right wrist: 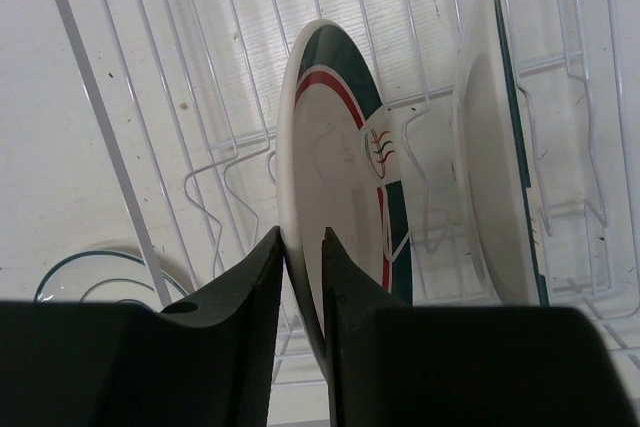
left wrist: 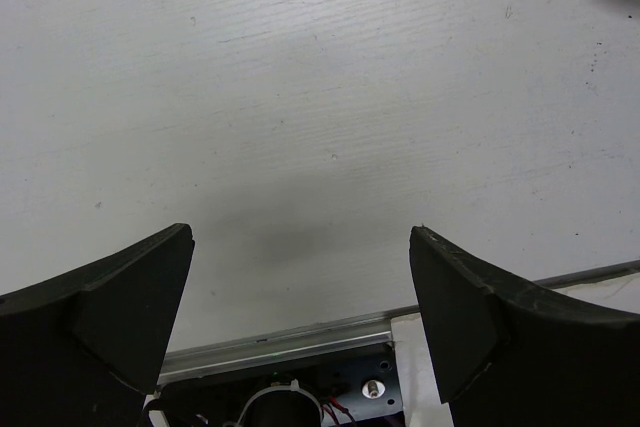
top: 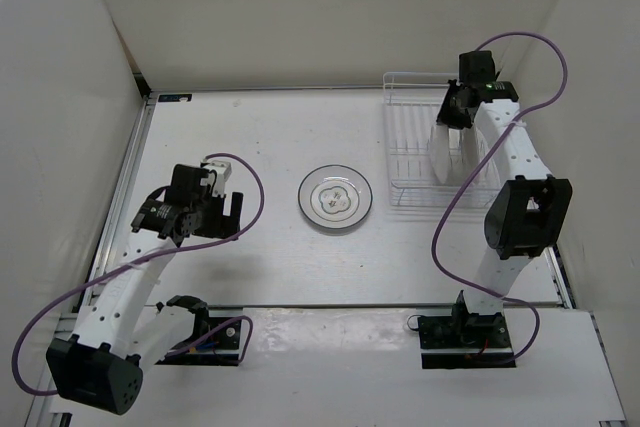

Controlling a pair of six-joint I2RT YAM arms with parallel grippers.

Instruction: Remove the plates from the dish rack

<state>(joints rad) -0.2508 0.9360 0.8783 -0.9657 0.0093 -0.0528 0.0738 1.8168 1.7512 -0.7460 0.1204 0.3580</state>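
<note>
Overhead view: white table point(top: 260, 137) with the white wire dish rack point(top: 408, 162) at its far right and 1 flower-centred plate point(top: 335, 197) lying flat at the middle, apart from the rack.

The right gripper point(top: 455, 119) reaches down into the rack. In the right wrist view, the right gripper point(right wrist: 302, 237) has its 2 black fingers point(right wrist: 255, 317) drawn close together, 1 on each face of the green-and-red-rimmed plate point(right wrist: 335, 147), pinching its near rim. This plate stands on edge between the rack's upright wires. A second plate point(right wrist: 490, 147), also on edge, stands in the next slot to its right, and the 2 do not touch. The flat plate shows through the wires at lower left.

The left gripper point(top: 228, 209) hovers over bare table, left of the flat plate. In the left wrist view, the left gripper point(left wrist: 300, 247) has its jaws spread wide, with nothing between them. A sliver of the flat plate's rim appears in the top right corner.
</note>
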